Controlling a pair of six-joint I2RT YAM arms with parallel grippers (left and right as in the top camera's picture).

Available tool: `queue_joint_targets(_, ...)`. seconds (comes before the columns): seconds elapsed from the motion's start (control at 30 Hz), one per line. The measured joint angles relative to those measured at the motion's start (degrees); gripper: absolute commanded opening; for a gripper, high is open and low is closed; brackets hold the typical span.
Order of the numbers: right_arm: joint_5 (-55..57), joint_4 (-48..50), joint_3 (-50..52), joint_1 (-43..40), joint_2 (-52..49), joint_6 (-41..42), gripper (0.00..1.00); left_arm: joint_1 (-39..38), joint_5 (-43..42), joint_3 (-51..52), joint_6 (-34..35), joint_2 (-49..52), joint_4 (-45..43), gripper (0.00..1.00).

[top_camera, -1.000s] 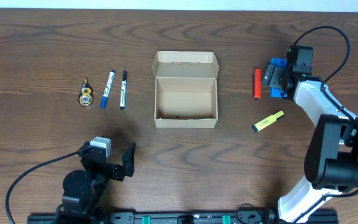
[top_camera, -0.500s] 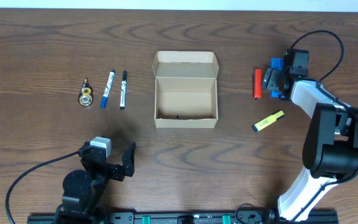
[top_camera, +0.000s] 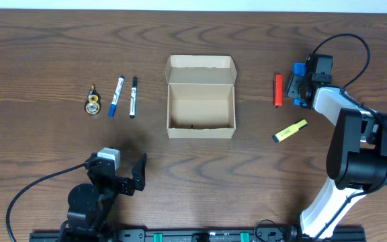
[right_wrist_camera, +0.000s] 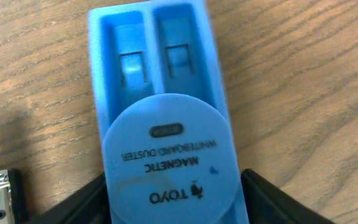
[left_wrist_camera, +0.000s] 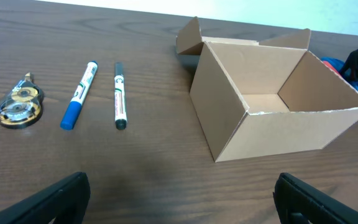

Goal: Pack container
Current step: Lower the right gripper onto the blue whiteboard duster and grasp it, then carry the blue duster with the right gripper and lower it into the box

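The container (top_camera: 201,132), an open tan cardboard box with its flap lid (top_camera: 201,70) folded back, stands at mid-table and looks empty; it also shows in the left wrist view (left_wrist_camera: 291,134). My right gripper (top_camera: 299,86) sits at the far right over a blue magnetic whiteboard duster (top_camera: 299,68). In the right wrist view its fingers (right_wrist_camera: 174,199) press both sides of the duster (right_wrist_camera: 166,124), which lies on the table. My left gripper (top_camera: 123,176) is open and empty near the front edge (left_wrist_camera: 182,205).
A red stapler (top_camera: 279,91) lies left of the duster and a yellow highlighter (top_camera: 290,130) in front of it. Left of the box lie a black marker (top_camera: 133,97), a blue marker (top_camera: 116,96) and a tape dispenser (top_camera: 94,102).
My right gripper has come down and settled over the blue duster. The left arm and the other objects have not moved.
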State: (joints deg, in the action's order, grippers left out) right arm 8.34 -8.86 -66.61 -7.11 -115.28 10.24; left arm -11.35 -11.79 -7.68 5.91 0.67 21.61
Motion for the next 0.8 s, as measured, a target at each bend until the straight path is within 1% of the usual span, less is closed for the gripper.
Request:
queue_joint_targets(0.07, 0.0, 0.04, 0.0, 0.0, -0.04, -0.09, 0.53, 0.0, 0.0, 0.0, 0.0, 0.0, 0.0, 0.95)
queue_joint_targets(0.23, 0.04, 0.28, 0.0, 0.0, -0.07, 0.02, 0.48, -0.02, 0.0, 0.0, 0.0, 0.0, 0.0, 0.95)
queue_joint_targets(0.5, -0.28, 0.04, -0.33, 0.0, -0.07, 0.04, 0.45, 0.0, 0.0, 0.0, 0.0, 0.0, 0.0, 0.95)
queue_joint_targets(0.57, -0.74, -1.03, -1.07, 0.0, 0.02, 0.02, 0.45, 0.0, 0.0, 0.0, 0.0, 0.0, 0.0, 0.95)
queue_joint_targets(0.63, -1.03, -2.58, -2.05, 0.0, 0.66, 0.02, 0.42, 0.0, 0.0, 0.0, 0.0, 0.0, 0.0, 0.95)
queue_joint_targets(0.8, -1.11, -8.5, -6.34, 0.35, 6.95, -0.92, 0.41, 0.0, 0.0, 0.0, 0.0, 0.0, 0.0, 0.95)
